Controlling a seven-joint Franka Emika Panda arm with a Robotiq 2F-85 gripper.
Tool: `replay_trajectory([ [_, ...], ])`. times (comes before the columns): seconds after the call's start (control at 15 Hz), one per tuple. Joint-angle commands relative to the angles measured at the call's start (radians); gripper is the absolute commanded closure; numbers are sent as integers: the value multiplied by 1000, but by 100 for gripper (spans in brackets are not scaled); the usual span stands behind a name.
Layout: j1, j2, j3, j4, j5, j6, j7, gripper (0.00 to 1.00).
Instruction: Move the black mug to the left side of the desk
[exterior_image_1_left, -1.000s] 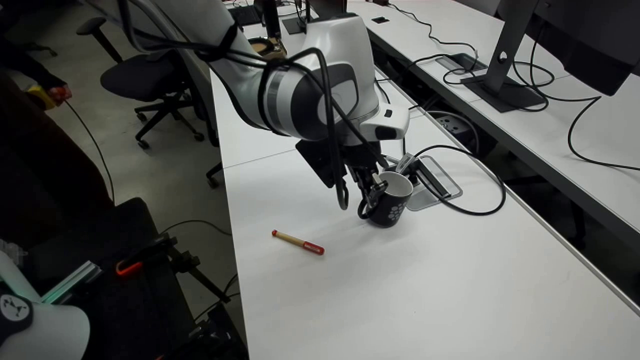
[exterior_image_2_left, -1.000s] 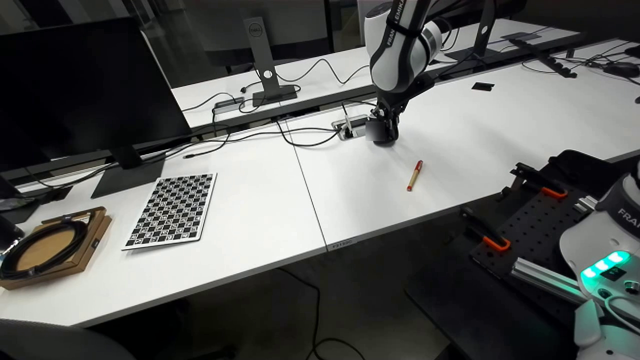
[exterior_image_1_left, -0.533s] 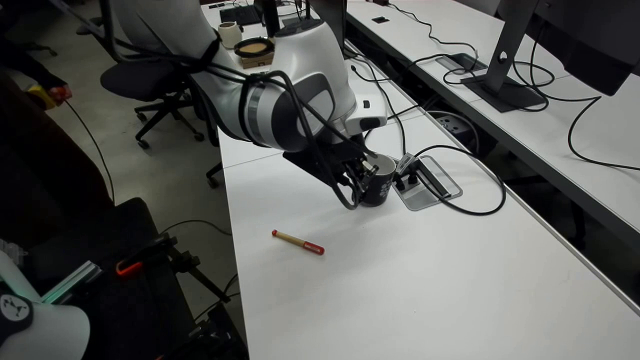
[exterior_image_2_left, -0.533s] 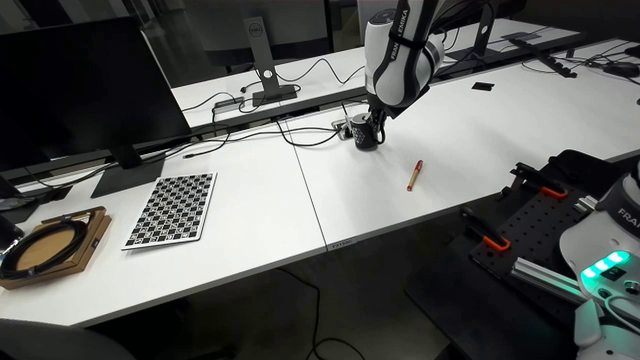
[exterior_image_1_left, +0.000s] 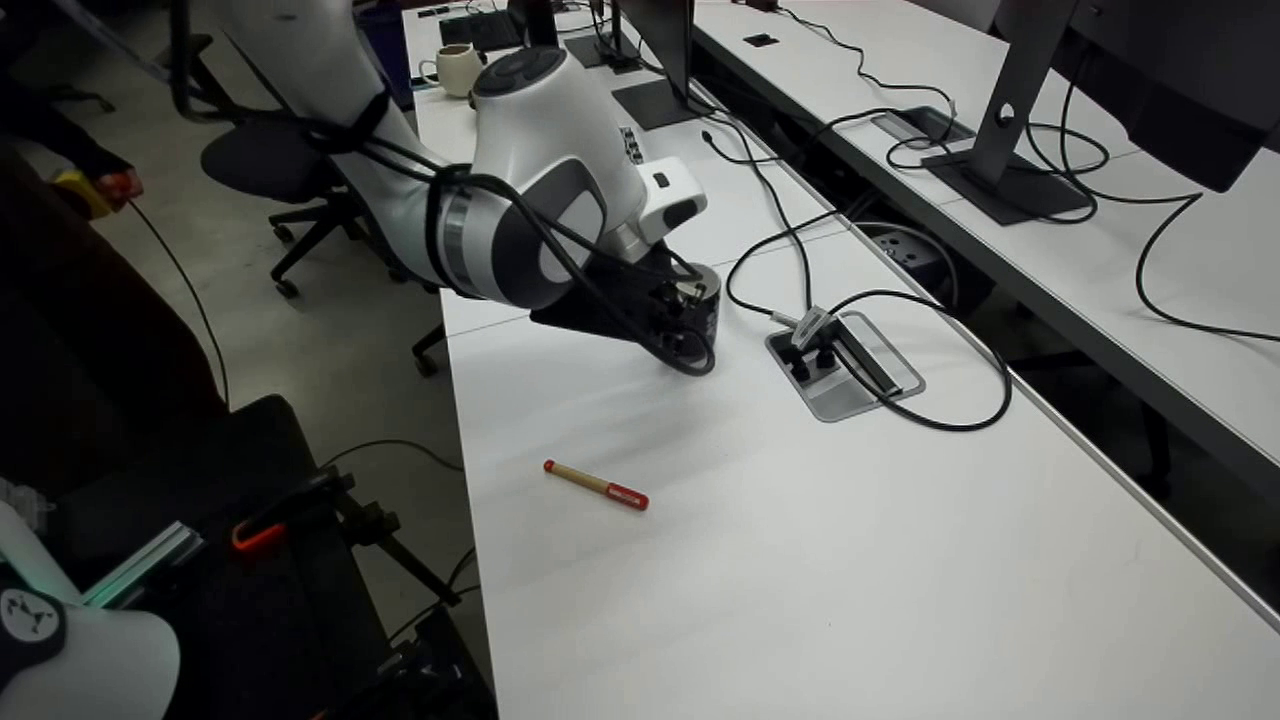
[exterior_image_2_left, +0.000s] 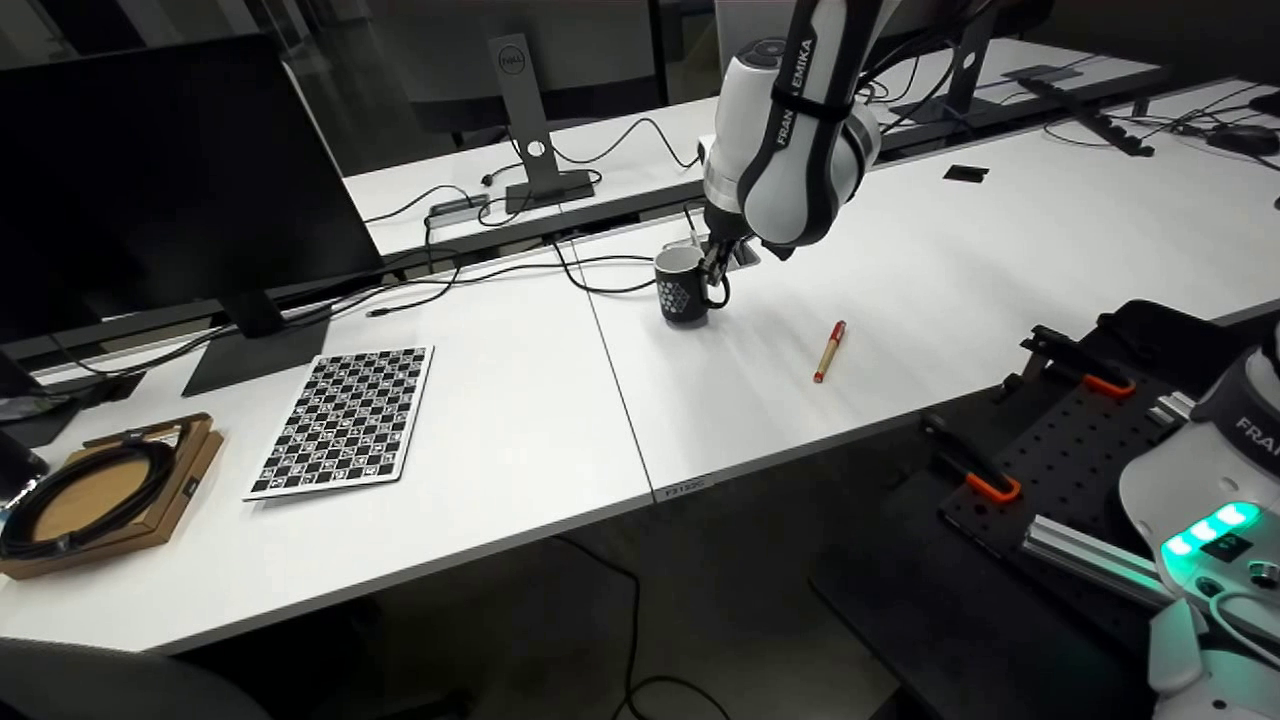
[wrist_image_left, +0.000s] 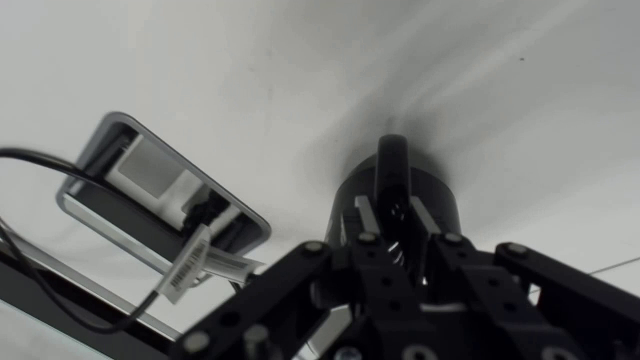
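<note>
The black mug (exterior_image_2_left: 679, 292) is upright with its pale interior facing up, near the seam of the white desk (exterior_image_2_left: 740, 370). In an exterior view, the mug (exterior_image_1_left: 709, 316) is partly hidden behind the gripper (exterior_image_1_left: 688, 300). My gripper (exterior_image_2_left: 714, 266) is at the mug's handle side. In the wrist view, the two fingers (wrist_image_left: 390, 207) are closed around the loop handle, with the dark mug body (wrist_image_left: 440, 197) behind them. I cannot tell whether the mug's base touches the desk or hangs just above it.
A metallic cable-port box (exterior_image_1_left: 845, 365) with plugs and black cables lies beside the mug. A red-and-tan marker (exterior_image_1_left: 597, 485) lies on the desk. Across the seam are a checkered board (exterior_image_2_left: 345, 420), a monitor (exterior_image_2_left: 170, 190) and a cardboard box with a coiled cable (exterior_image_2_left: 110, 490).
My gripper has carried the mug by its handle away from the cable-port box and toward the desk seam. The marker and cable box have not moved.
</note>
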Motion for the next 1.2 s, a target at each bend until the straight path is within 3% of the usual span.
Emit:
replay_trajectory([
  [0.0,-23,-48,66,-37,9,28,-77,96],
  [0.27,-69,-18,134,-12,20,2,-87,96],
  [0.73,-36,37,81,20,41,-30,-75,96],
  [1.13,-32,39,78,25,39,-30,-77,96],
])
